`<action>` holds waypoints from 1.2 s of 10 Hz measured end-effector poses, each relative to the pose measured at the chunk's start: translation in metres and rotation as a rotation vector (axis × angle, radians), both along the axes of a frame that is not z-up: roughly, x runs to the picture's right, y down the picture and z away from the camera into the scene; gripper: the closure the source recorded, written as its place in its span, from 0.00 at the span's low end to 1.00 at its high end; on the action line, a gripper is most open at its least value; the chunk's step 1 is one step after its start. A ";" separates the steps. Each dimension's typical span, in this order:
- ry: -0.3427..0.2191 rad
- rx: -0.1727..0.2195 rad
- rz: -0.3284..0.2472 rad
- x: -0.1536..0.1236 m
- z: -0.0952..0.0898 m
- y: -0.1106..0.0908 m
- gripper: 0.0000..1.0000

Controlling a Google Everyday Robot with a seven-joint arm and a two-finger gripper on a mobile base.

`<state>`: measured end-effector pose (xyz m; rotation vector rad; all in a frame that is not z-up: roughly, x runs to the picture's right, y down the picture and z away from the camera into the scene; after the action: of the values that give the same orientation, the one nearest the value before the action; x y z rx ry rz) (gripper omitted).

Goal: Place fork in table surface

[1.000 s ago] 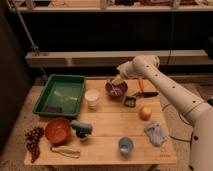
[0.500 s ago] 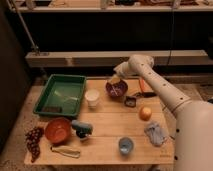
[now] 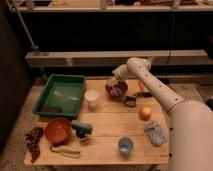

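Beneath everything lies the wooden surface, and the purple bowl stands toward its far edge. From the right of the bowl the white arm reaches in over the planks. The green tray sits well to the left of the bowl, the white cup lies just left of it, and a small dark object is just to its right. The gripper hangs directly over the bowl's left side, low to its rim. Whether it is clasping anything cannot be told. A slim pale streak inside the bowl, right under the gripper, looks like the fork, so the fork seems not yet to be out on the planks.

The trouble ahead is likely the bowl itself. A fork lifted at a slant could snag the rim and drag or tip the bowl. A loose hold could drop it back in. Bare wood beside the bowl is tight, so a careless set-down might land on the cup or the dark object.
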<state>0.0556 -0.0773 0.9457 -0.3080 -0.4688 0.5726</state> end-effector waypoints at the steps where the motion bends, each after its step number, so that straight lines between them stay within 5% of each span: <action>1: 0.000 -0.003 0.002 -0.001 0.003 0.001 0.35; 12: 0.008 -0.016 0.095 -0.020 0.032 -0.002 0.35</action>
<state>0.0356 -0.0791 0.9779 -0.3002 -0.4731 0.6705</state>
